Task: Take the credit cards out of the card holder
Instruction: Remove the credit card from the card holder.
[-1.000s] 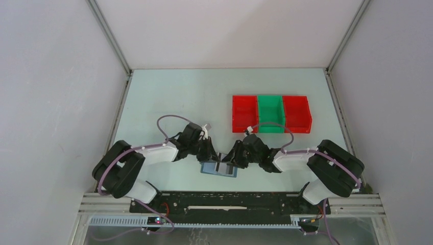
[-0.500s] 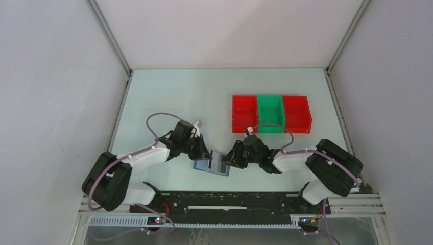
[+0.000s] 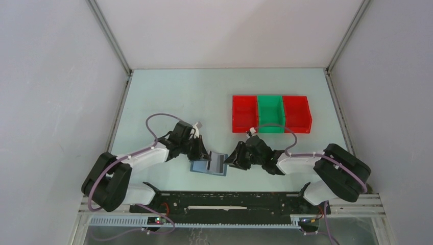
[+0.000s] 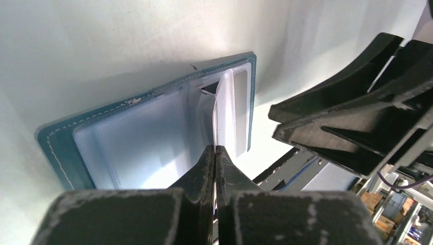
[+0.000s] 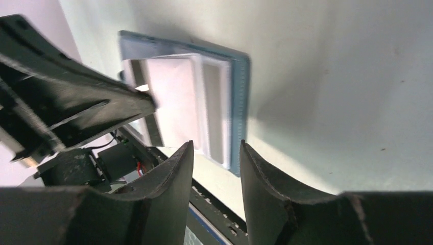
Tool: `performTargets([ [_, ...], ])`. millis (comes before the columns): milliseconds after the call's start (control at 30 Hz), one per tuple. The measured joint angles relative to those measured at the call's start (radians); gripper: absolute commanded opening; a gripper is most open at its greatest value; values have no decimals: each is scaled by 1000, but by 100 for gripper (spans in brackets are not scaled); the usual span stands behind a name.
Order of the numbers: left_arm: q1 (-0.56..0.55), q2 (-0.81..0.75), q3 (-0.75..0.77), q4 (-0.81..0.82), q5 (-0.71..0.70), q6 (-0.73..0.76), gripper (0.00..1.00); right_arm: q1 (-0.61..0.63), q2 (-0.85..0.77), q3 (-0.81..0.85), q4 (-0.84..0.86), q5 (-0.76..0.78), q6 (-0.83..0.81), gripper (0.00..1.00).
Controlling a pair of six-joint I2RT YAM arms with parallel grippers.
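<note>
The card holder [image 3: 200, 167] lies open near the table's front edge, teal outside and pale blue inside [image 4: 138, 138]. My left gripper [image 4: 215, 149] is shut on the thin edge of a pale credit card [image 5: 173, 97]. The card stands tilted over the holder's right half [image 3: 219, 162], its far end at the pocket. In the top view the left gripper [image 3: 206, 155] sits at the holder's back edge. My right gripper [image 5: 215, 148] is open with nothing between its fingers. It hovers just right of the holder's stitched edge [image 5: 242, 112], apart from it [image 3: 231, 160].
Three joined bins stand at the back right: red [image 3: 244, 113], green [image 3: 270, 113] and red [image 3: 297, 113]. The black base rail [image 3: 224, 201] runs just in front of the holder. White walls close in the table on three sides.
The left jaws have closed fully on the card. The holder and the left gripper have shifted left, and the right gripper has drawn slightly back from the holder.
</note>
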Motion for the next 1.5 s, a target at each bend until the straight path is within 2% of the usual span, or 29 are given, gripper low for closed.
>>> performTargets([
  [133, 0, 24, -5, 32, 21, -5, 16, 16, -42, 8, -5, 7, -19, 48],
  [267, 0, 45, -5, 44, 22, -11, 17, 34, -21, 45, -6, 2, -32, 47],
  [333, 0, 52, -7, 50, 24, -16, 14, 38, 4, 62, 2, -6, -35, 47],
  [433, 0, 59, -10, 64, 29, -22, 4, 39, 39, 76, 10, -18, -37, 47],
  [533, 0, 60, -11, 81, 47, -28, 0, 39, 55, 76, 13, -27, -38, 47],
  [967, 0, 59, -11, 84, 43, -28, 0, 39, 137, 106, 54, -47, -22, 45],
  [1300, 17, -82, -8, -66, -45, -3, 0, 35, 147, 105, 71, -54, -4, 45],
  [1400, 27, -121, -4, -109, -58, 5, 0, 35, 136, 103, 60, -54, -5, 49],
  [1500, 28, -151, 12, -139, -55, 8, 0, 31, 94, 92, 29, -58, -18, 58],
])
